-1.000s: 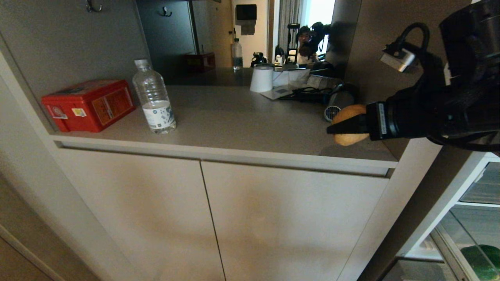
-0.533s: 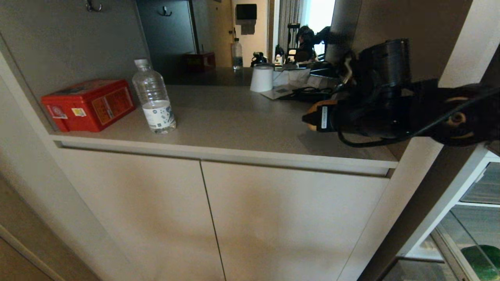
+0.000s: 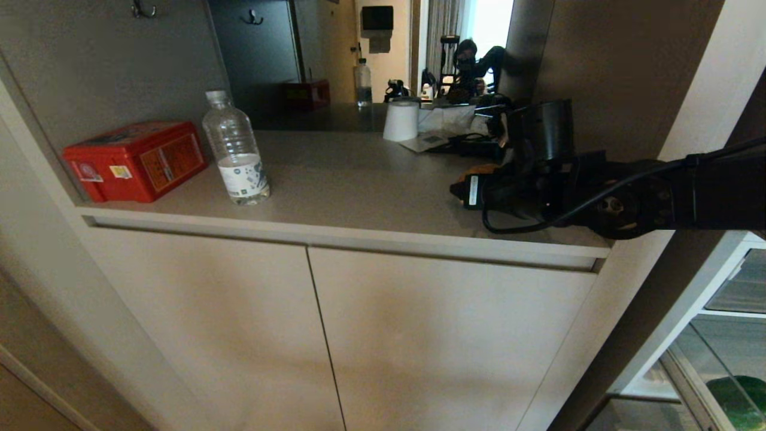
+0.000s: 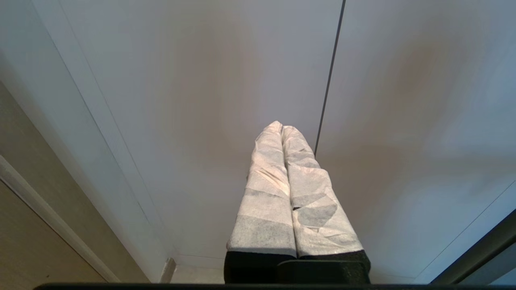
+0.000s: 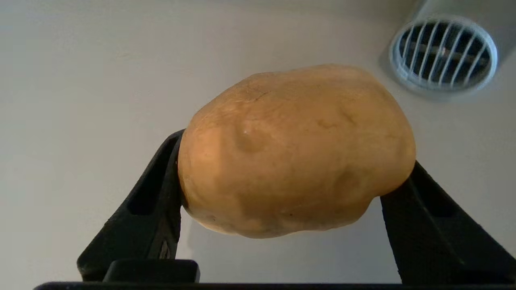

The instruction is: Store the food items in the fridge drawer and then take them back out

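The tan-brown potato [image 5: 296,133] is clamped between the black fingers of my right gripper [image 5: 294,165], just above the grey counter [image 3: 359,179]. From the head view the right gripper [image 3: 470,190] reaches in from the right over the counter's right end, and only a sliver of the potato [image 3: 479,172] shows. The dark-green bell pepper [image 3: 741,398] lies in the clear fridge drawer [image 3: 688,383] at the lower right. My left gripper [image 4: 281,127] is shut with nothing in it, parked in front of the cabinet doors [image 4: 201,100].
The grey hair dryer's grille [image 5: 443,52] lies on the counter close beside the potato. A white paper roll [image 3: 400,121] and papers sit at the back. A water bottle [image 3: 236,149] and a red box [image 3: 136,160] stand at the counter's left end.
My right arm has swung left and down over the counter with the potato still held, and the gripper has tipped downward. The left arm has not moved.
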`<state>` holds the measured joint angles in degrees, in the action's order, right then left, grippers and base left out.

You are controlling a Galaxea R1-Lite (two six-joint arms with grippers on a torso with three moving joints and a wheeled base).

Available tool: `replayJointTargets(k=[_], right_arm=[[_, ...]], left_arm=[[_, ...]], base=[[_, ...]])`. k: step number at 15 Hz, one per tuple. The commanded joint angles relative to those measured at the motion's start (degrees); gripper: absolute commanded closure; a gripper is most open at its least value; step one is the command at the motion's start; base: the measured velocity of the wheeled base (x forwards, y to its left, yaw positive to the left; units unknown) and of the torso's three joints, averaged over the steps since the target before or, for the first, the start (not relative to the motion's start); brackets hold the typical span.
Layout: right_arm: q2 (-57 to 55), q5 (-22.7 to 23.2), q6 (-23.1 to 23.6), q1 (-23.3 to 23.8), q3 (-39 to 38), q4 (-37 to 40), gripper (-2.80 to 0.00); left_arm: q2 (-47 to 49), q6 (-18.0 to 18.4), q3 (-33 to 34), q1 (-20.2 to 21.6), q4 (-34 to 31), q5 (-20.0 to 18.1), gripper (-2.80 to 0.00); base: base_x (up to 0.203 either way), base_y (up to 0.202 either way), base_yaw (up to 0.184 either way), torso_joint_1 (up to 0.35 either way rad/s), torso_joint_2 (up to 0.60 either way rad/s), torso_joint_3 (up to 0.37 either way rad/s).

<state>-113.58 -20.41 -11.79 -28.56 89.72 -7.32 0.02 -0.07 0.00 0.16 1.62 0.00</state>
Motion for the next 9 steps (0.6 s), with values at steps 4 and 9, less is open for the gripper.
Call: replayJointTargets(k=[4,9], right_arm=[[-3.64,-1.38,0.09,1.79,0.54,-4.36,0.00],[-4.55,-1.56,0.01,2.99,0.90,-4.81,0.00]], left_arm=[[0.06,-0.01,0.62,0.02,0.05,0.00,0.00],[0.06,-0.01,0.62,0.02,0.05,0.00,0.00]], base=[[0.000,0.000,0.000,0.000,0.00,0.000],[0.000,0.000,0.000,0.000,0.00,0.000]])
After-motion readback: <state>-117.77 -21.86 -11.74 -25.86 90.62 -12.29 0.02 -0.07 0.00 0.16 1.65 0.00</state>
